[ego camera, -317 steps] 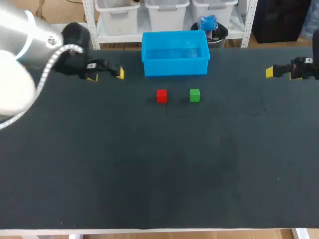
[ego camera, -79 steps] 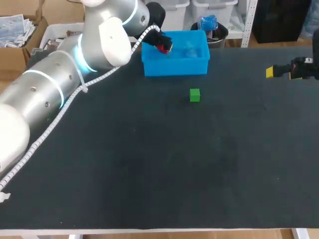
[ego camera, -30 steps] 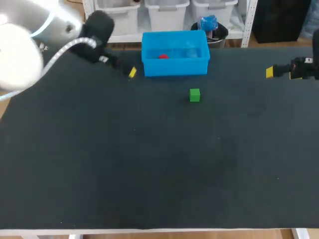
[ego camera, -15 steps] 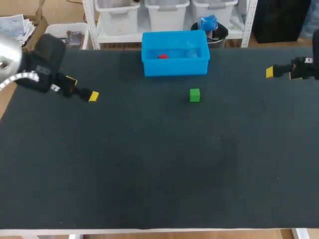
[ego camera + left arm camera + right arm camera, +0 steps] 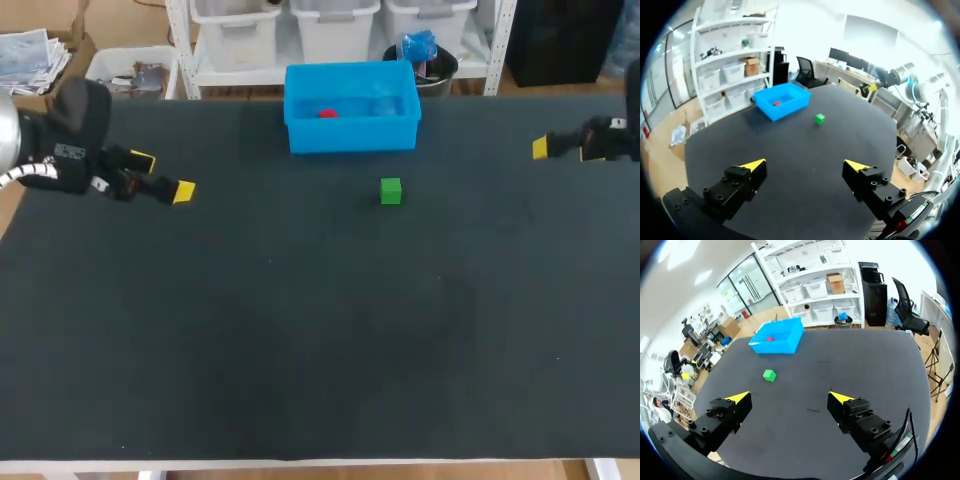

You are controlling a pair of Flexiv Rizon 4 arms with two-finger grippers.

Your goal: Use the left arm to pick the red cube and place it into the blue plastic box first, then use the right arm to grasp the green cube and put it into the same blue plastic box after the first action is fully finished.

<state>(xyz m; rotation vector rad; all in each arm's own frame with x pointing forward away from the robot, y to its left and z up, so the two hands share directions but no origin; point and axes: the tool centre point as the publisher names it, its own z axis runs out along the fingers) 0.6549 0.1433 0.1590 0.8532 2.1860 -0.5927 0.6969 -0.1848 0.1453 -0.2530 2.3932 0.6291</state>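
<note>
Drawn back leftward, the left tool [image 5: 163, 176] was held open, empty — the green cube [image 5: 391, 191] was found nearer the open right tool [image 5: 790, 397], ahead of it.

Bright lab room, big dark table [image 5: 300, 350]
Black matte top, white shelf rack [image 5: 179, 45] with pale storage bins [image 5: 335, 25] behind its far edge, tan floor [image 5: 662, 155].
</note>
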